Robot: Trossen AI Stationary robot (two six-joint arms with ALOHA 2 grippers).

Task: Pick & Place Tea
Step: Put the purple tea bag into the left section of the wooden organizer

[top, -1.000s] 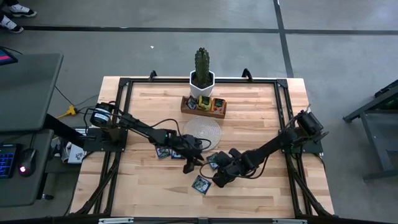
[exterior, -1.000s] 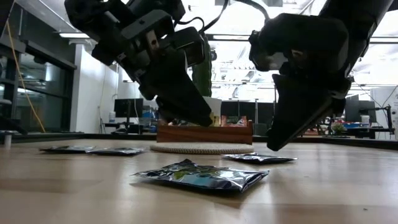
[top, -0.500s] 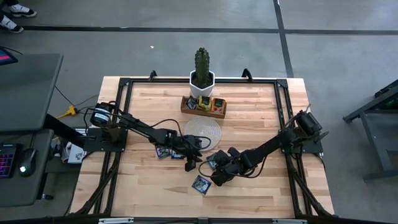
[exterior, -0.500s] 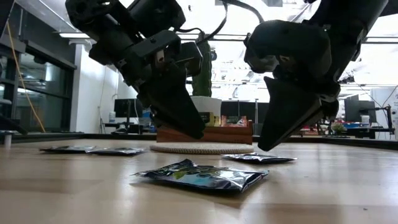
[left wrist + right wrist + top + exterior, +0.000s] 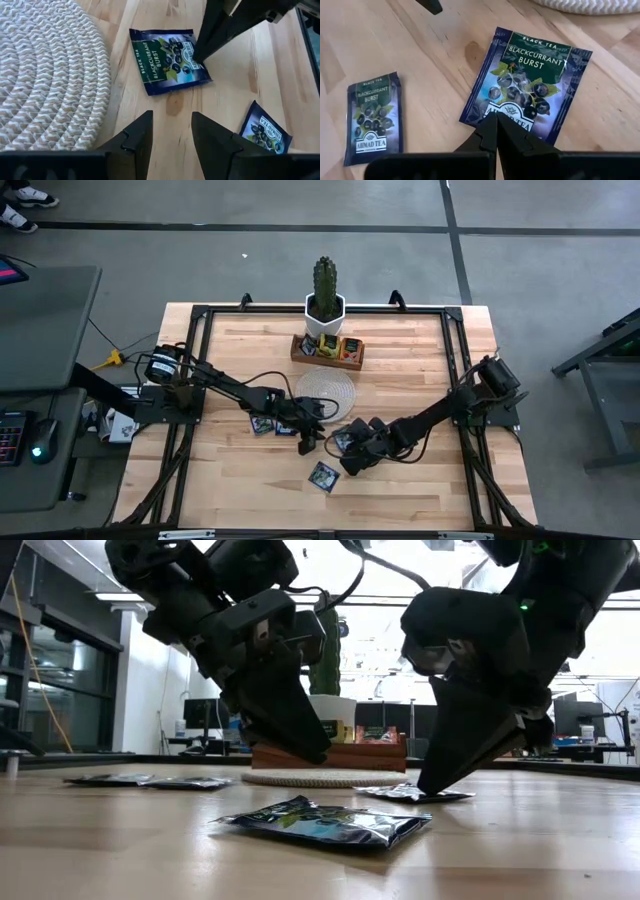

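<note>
Dark blue blackcurrant tea sachets lie flat on the wooden table. One sachet (image 5: 527, 82) (image 5: 169, 60) (image 5: 345, 438) lies beside the round woven mat (image 5: 328, 388). My right gripper (image 5: 496, 118) (image 5: 425, 787) is shut, with its tips down on that sachet. My left gripper (image 5: 172, 135) (image 5: 305, 443) is open and hovers just left of it, above bare wood, touching nothing. A second sachet (image 5: 372, 117) (image 5: 325, 823) lies nearer the front edge. More sachets (image 5: 262, 425) lie under the left arm. My right gripper presses its shut fingertips on the sachet's logo end (image 5: 509, 111), close to that edge. The fingers slant down from the table's right and near side. The sachet lies flat on the table (image 5: 415, 795), with no part lifted.
A brown wooden tray (image 5: 328, 350) with coloured sachets stands at the far side, a potted cactus (image 5: 324, 290) behind it. The mat lies between the tray and the grippers. A black frame (image 5: 200, 315) rims the table. Bare wood stretches along the near edge.
My right gripper has come down and moved slightly toward the mat, until its shut tips rest on the sachet. My left gripper has dropped a little and moved slightly sideways. No sachet has moved.
</note>
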